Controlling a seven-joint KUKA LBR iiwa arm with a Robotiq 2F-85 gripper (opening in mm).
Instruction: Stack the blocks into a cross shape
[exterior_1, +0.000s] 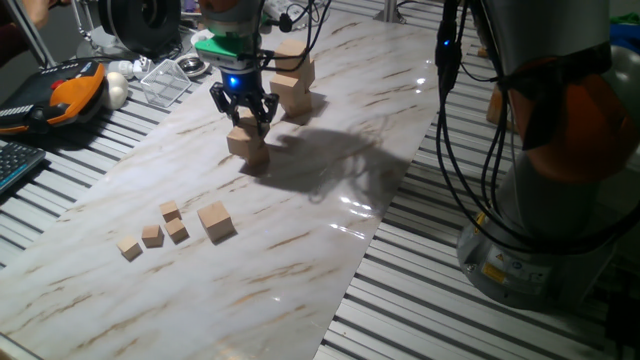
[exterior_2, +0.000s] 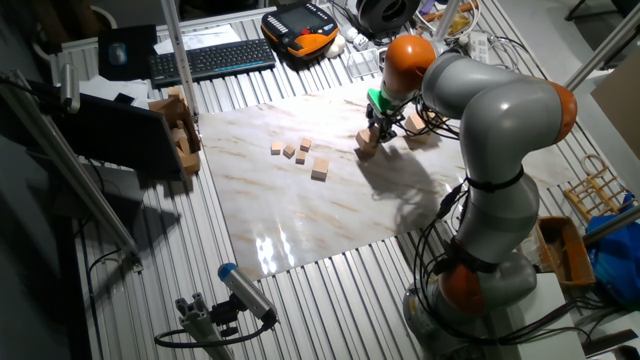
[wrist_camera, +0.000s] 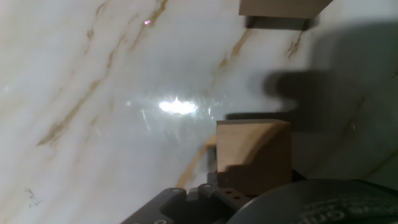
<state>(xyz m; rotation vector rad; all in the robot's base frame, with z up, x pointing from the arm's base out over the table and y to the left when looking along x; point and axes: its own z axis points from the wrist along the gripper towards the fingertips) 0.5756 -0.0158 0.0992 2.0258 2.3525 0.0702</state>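
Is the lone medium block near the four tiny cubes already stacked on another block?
No, that medium block sits directly on the marble tabletop beside the tiny cubes.

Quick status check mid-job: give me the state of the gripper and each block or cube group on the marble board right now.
gripper: closed on a block.
block in the gripper: held above the board.
stacked blocks: piled behind the gripper, resting on each other.
lone block: flat on the board, apart from the rest, untouched.
four tiny cubes: loose cluster on the board beside the lone block.
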